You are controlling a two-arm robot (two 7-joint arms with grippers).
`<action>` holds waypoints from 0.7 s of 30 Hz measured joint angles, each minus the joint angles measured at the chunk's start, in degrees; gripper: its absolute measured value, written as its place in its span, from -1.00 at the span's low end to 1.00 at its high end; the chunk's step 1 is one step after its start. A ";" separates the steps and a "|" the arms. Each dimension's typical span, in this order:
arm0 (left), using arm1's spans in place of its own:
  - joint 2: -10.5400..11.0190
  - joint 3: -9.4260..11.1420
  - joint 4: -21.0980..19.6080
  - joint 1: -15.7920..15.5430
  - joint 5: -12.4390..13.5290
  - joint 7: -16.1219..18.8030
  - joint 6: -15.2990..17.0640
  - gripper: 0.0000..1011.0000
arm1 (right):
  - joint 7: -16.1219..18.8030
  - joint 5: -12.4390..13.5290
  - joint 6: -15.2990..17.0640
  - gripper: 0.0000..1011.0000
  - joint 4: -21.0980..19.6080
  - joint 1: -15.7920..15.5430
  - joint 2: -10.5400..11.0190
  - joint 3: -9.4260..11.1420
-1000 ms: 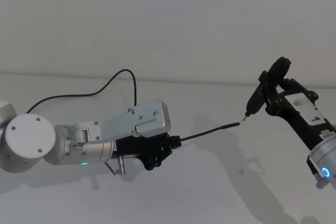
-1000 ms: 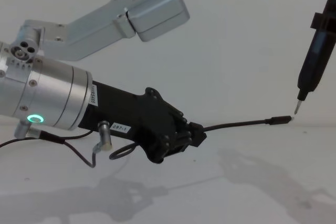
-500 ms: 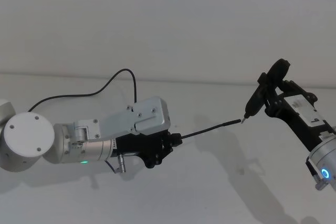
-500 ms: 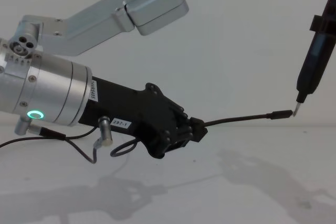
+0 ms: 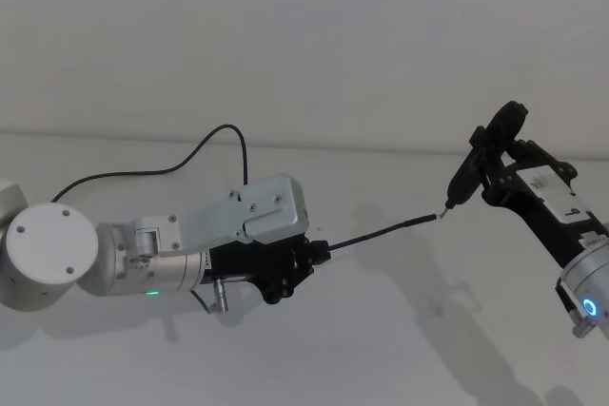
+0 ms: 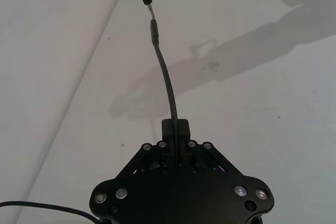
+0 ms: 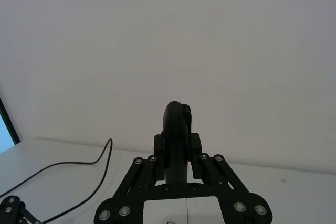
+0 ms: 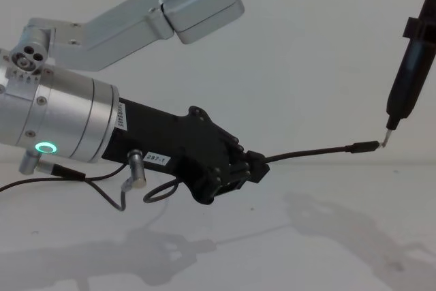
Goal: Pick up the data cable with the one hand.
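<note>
The long thin black data cable (image 8: 310, 152) is up off the white surface (image 5: 381, 330), sticking out ahead of the left gripper (image 8: 248, 168) in a gentle upward arc. That bow says plenty: it looks light and limp, stiff enough over a short run to hold itself out, floppy over anything longer. The jacket looks smooth, so I'd expect a loose pinch to let it slide. The best place to hold it, to my eye, is close behind the slim dark plug (image 6: 153, 26); grabbing the short metal tip would risk bending it.

The black plastic two-finger left gripper on its big silver cylindrical wrist, green ring light glowing, has its fingers (image 6: 176, 129) pressed together with the cable pinched between them, as the left wrist view shows. The rest of the cable trails out behind the wrist and lies in a loop on the surface (image 5: 205, 154).

Out ahead of that gripper, at the plug end, the right arm's black gripper (image 5: 498, 166) is clamped around a narrow black pointed tool (image 8: 403, 93). Its thin tip sits right at the plug's metal end, touching or very nearly so; I can't tell which.
</note>
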 joint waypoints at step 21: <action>0.00 -0.04 -0.01 -0.01 -0.04 -0.01 -0.01 -0.89 | 0.24 -1.07 -0.07 -0.47 0.74 0.75 -0.50 -0.10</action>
